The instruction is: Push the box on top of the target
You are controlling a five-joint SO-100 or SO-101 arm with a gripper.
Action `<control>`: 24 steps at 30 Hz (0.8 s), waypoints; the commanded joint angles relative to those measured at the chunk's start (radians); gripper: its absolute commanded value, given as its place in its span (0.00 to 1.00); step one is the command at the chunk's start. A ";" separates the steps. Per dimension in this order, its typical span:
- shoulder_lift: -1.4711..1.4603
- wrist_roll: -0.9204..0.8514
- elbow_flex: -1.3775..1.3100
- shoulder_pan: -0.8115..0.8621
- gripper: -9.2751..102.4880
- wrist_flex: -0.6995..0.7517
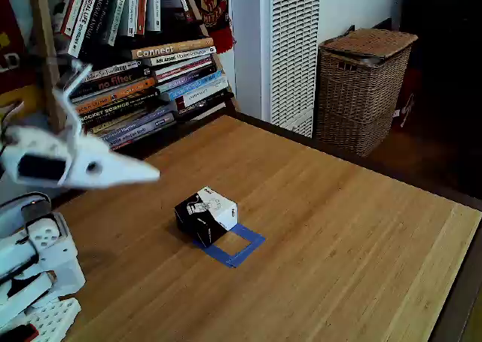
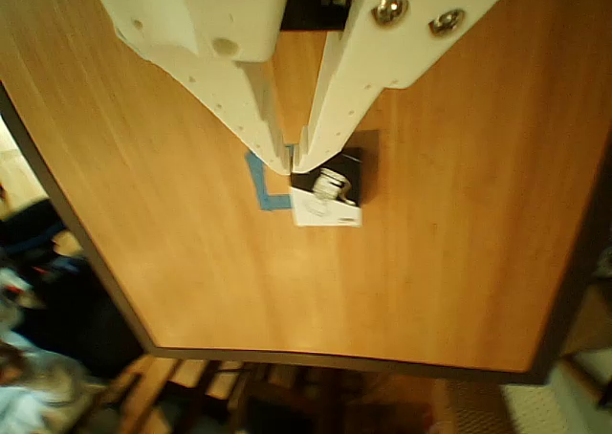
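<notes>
The box [image 1: 205,212], small with black sides and a white printed top, sits on the wooden table and overlaps one corner of the target [image 1: 239,245], a square outline of blue tape. My white gripper [image 1: 151,174] hangs in the air to the left of the box in the fixed view, well clear of it, with its jaws together and nothing between them. In the other view the gripper [image 2: 294,162] points down from the top edge. Its tips line up over the box [image 2: 330,197] and the visible corner of the target [image 2: 260,187].
A wicker basket [image 1: 363,82] stands beyond the table's far edge, and stacked books [image 1: 151,86] lie at the back left. White arm parts [image 1: 34,282] sit at the table's lower left. The table's right edge [image 1: 452,282] runs close to the frame corner.
</notes>
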 commanded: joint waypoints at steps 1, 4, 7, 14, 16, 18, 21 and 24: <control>-0.213 0.005 -0.110 -0.109 0.08 -0.095; -0.394 0.012 -0.186 -0.196 0.08 -0.184; -0.554 -0.025 -0.250 -0.278 0.08 -0.238; -0.790 -0.247 -0.235 -0.362 0.08 -0.413; -0.856 -0.322 -0.233 -0.371 0.08 -0.446; -0.914 -0.411 -0.235 -0.365 0.08 -0.474; -1.002 -0.581 -0.250 -0.331 0.08 -0.486; -1.077 -0.712 -0.264 -0.298 0.08 -0.509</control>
